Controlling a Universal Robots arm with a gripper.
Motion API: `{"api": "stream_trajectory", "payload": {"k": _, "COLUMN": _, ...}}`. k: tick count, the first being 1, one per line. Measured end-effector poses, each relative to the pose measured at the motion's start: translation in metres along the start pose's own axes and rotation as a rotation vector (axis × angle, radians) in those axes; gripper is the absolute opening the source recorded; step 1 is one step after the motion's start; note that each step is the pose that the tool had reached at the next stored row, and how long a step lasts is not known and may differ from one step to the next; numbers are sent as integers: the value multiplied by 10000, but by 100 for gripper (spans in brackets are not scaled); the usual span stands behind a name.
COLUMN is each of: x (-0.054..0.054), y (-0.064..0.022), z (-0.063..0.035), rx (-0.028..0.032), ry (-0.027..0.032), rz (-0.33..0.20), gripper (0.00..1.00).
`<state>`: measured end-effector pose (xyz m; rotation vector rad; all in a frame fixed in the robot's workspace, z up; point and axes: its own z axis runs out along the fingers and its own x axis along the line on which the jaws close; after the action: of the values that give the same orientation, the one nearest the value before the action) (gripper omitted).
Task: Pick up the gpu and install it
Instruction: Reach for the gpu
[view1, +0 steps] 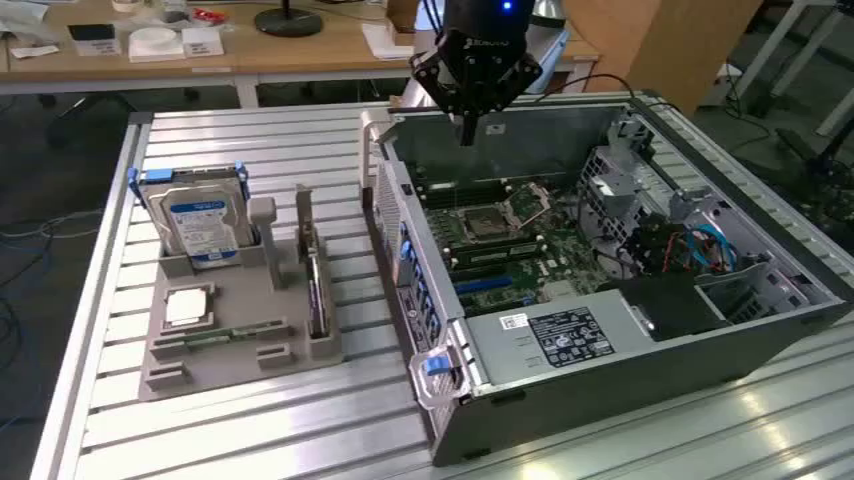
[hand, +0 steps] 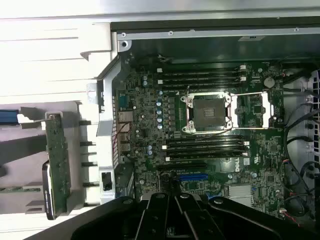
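gpu between hard drive and case

The exterior camera stands off high, looking down at a slant over the desk and the whole open computer case. The wrist camera hangs close above the case, facing straight down. Both take in the motherboard.

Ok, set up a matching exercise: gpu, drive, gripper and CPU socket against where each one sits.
1. gpu
2. drive
3. gripper
4. CPU socket

A. over the open case, shut
B. on the motherboard
C. on edge in the grey holder, on the side nearest the case
D. upright in the holder, blue-white label

Pairs: 1-C, 2-D, 3-A, 4-B
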<state>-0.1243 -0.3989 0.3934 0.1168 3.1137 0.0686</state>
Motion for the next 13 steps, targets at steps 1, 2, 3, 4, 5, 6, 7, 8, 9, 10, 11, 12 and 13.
{"api": "stream_trajectory", "payload": {"k": 1, "x": 12, "y": -1, "z": 1, "rx": -1, "ry": 0, "rz": -1, "gripper": 11}}
{"api": "stream_trajectory", "payload": {"k": 2, "x": 27, "y": -2, "z": 0, "rx": -1, "ry": 0, "rz": -1, "gripper": 11}}
{"api": "stream_trajectory", "payload": {"k": 3, "x": 42, "y": -4, "z": 0, "rx": -1, "ry": 0, "rz": -1, "gripper": 11}}
{"api": "stream_trajectory", "payload": {"k": 4, "x": 58, "y": -5, "z": 0, "rx": -2, "ry": -1, "rz": -1, "gripper": 11}}
{"api": "stream_trajectory", "payload": {"k": 5, "x": 72, "y": -7, "z": -1, "rx": -1, "ry": -1, "rz": -1, "gripper": 11}}
{"api": "stream_trajectory", "payload": {"k": 6, "x": 87, "y": -8, "z": -1, "rx": -1, "ry": -1, "rz": -1, "gripper": 11}}
{"api": "stream_trajectory", "payload": {"k": 7, "x": 104, "y": -10, "z": -2, "rx": -1, "ry": -1, "rz": -2, "gripper": 11}}
{"api": "stream_trajectory", "payload": {"k": 8, "x": 120, "y": -12, "z": -2, "rx": -2, "ry": -1, "rz": -2, "gripper": 11}}
{"api": "stream_trajectory", "payload": {"k": 9, "x": 136, "y": -14, "z": -3, "rx": -2, "ry": -1, "rz": -2, "gripper": 11}}
{"api": "stream_trajectory", "payload": {"k": 10, "x": 149, "y": -16, "z": -3, "rx": -2, "ry": -1, "rz": -2, "gripper": 11}}
{"api": "stream_trajectory", "payload": {"k": 11, "x": 163, "y": -17, "z": -4, "rx": -1, "ry": -1, "rz": -1, "gripper": 11}}
{"api": "stream_trajectory", "payload": {"k": 12, "x": 177, "y": -19, "z": -4, "rx": -2, "ry": -1, "rz": -1, "gripper": 11}}
{"api": "stream_trajectory", "payload": {"k": 13, "x": 192, "y": -20, "z": -4, "rx": -1, "ry": -1, "rz": -1, "gripper": 11}}
